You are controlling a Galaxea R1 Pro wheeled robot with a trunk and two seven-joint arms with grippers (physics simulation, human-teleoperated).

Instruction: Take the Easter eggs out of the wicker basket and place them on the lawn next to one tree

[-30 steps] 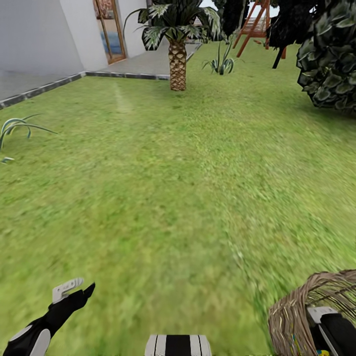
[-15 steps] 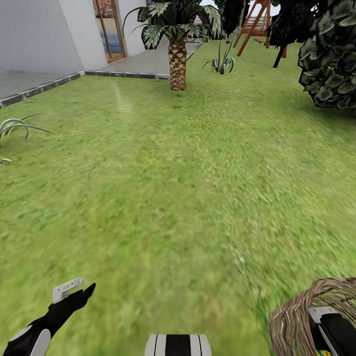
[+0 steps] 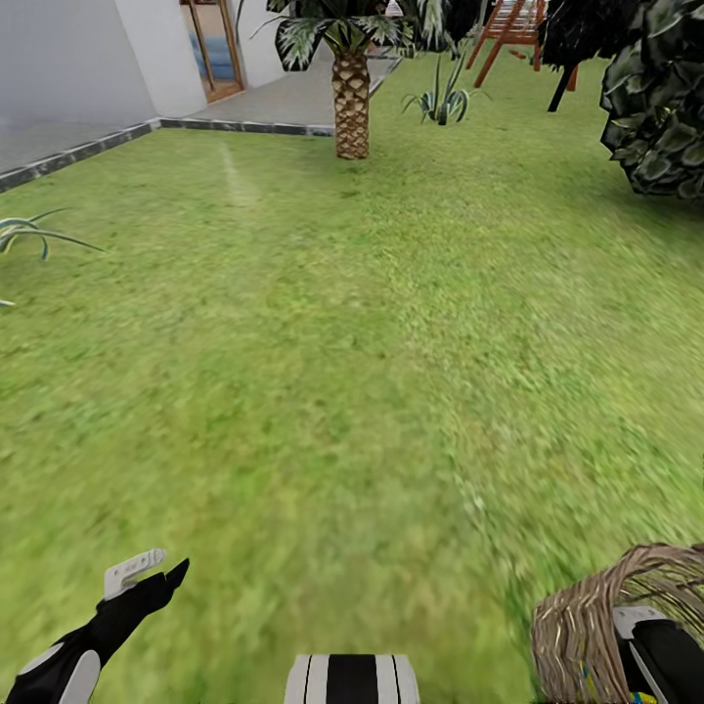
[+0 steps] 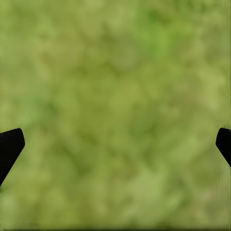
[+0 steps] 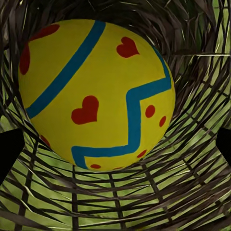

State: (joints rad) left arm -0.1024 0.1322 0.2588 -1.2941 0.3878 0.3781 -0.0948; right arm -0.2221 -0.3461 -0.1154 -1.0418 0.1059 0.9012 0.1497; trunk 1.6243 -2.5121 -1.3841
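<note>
A: Head view first. What lies ahead?

B: A wide lawn (image 3: pixel 323 372) fills most of the frame. At the upper middle stands a palm (image 3: pixel 351 93) with a scaly trunk, and behind it, upper left, a white house wall (image 3: pixel 73 59) with a door (image 3: pixel 217 49) and grey paving (image 3: pixel 284 98).

A: And the basket?

B: The wicker basket (image 3: pixel 587 626) hangs above the grass in the lower right corner, cut off by the frame edge. The right arm (image 3: pixel 665 655) reaches down inside it.

A: Is an egg in view?

B: In the right wrist view, yes. A yellow egg (image 5: pixel 96 91) with blue zigzag bands and red hearts and dots rests against the woven wall of the basket, grass showing through the weave below it.

A: Does the right gripper (image 5: pixel 115 149) have hold of it?

B: No. Its two dark fingertips (image 5: pixel 10 149) show only at the side edges of that view, spread wide, with the egg between and beyond them. I cannot tell whether they touch it.

A: The left gripper (image 3: pixel 147 572)?

B: It hangs over bare grass at the lower left of the head view. In the left wrist view its fingertips (image 4: pixel 9 147) stand far apart at either edge, with nothing between them but blurred green.

A: Anything else?

B: A dark leafy bush (image 3: pixel 660 108) at the upper right, a spiky plant (image 3: pixel 442 98) near the palm, and a red-brown wooden frame (image 3: pixel 508 29) at the top.
</note>
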